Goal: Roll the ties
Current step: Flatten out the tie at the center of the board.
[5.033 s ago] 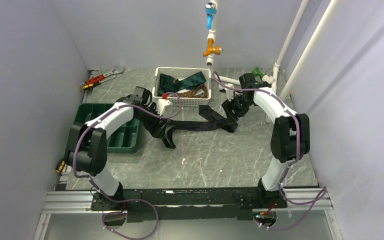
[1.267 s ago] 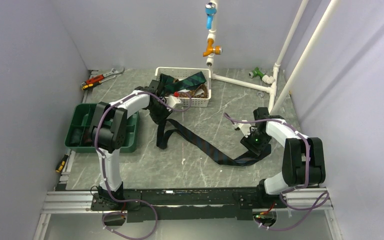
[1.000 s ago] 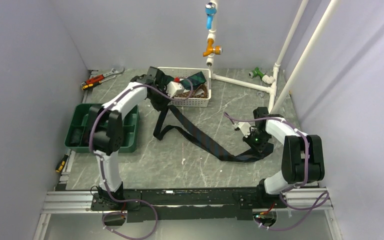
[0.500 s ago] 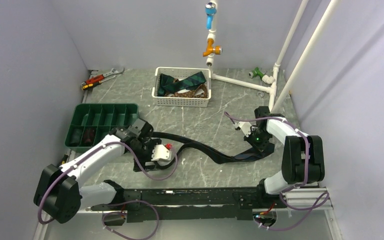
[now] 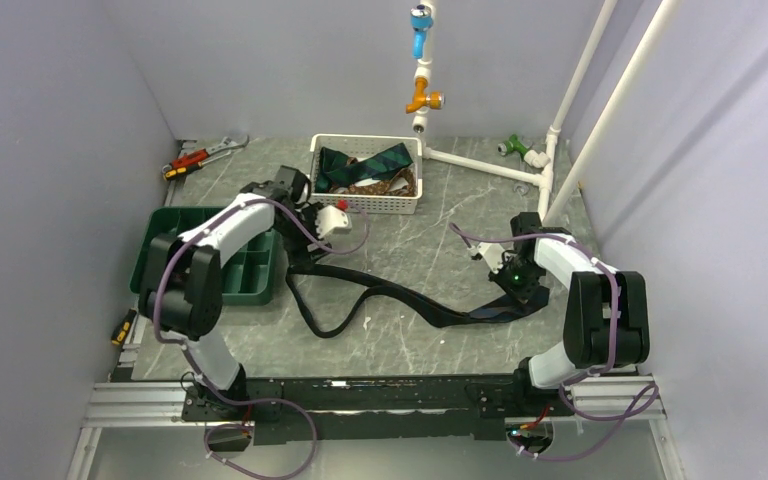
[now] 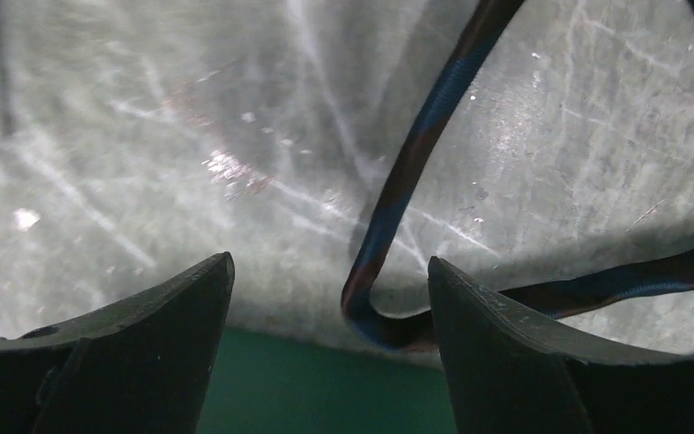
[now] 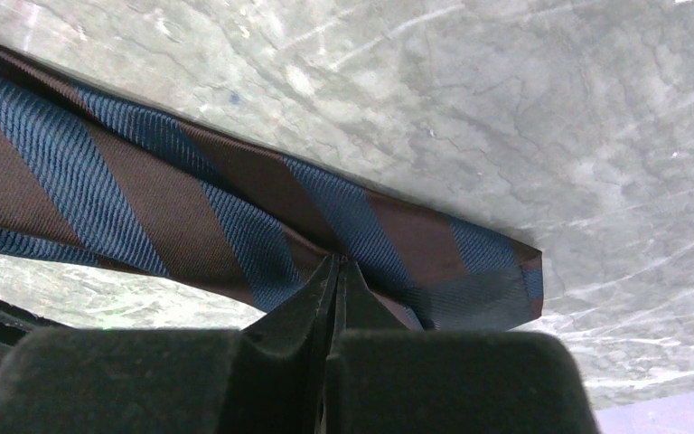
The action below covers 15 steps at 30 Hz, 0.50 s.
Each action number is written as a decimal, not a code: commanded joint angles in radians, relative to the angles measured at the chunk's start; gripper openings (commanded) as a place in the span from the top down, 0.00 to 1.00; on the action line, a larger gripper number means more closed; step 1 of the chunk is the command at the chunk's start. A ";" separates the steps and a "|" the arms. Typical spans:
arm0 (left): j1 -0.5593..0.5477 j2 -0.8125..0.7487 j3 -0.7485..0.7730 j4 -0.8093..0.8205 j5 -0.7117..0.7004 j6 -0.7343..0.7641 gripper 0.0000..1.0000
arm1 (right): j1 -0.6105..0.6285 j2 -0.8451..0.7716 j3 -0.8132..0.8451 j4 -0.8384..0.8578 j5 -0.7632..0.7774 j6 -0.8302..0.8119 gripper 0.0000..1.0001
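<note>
One navy-brown striped tie (image 7: 145,208) snakes between your grippers: right gripper (image 7: 336,264) clamped on its wide end, left gripper (image 6: 330,269) apart above its narrow loop. Beyond the left gripper, a basket (image 5: 364,207) holds perhaps three ties (image 5: 380,163).

white basket (image 5: 365,205) at 12 o'clock, green tray (image 5: 256,272) at 9, wrench (image 5: 222,147) and red pliers (image 5: 186,163) at 11, screwdriver (image 5: 120,330) at 8, green valve (image 5: 512,147) at 1.

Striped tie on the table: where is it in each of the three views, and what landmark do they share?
Top external: striped tie snakes across mid-frame, left to right.
Left wrist: a narrow folded stretch inside the open left gripper.
Right wrist: broad band across left and centre, meeting the shut right gripper.
Shared landmark: grey marbled tabletop.
</note>
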 commanded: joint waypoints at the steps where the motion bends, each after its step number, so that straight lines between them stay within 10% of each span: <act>1: -0.060 0.053 -0.035 -0.001 -0.070 0.095 0.15 | -0.028 -0.021 0.023 -0.011 0.005 -0.005 1.00; 6: -0.110 0.089 -0.116 0.058 -0.181 0.129 0.25 | -0.028 -0.025 -0.003 0.006 0.005 0.005 1.00; 12: -0.121 0.139 -0.051 0.107 -0.222 0.063 0.97 | -0.029 0.027 -0.008 0.093 0.066 0.046 1.00; 15: -0.110 0.164 0.086 0.102 -0.218 -0.002 1.00 | -0.037 0.062 0.014 0.123 0.120 0.057 1.00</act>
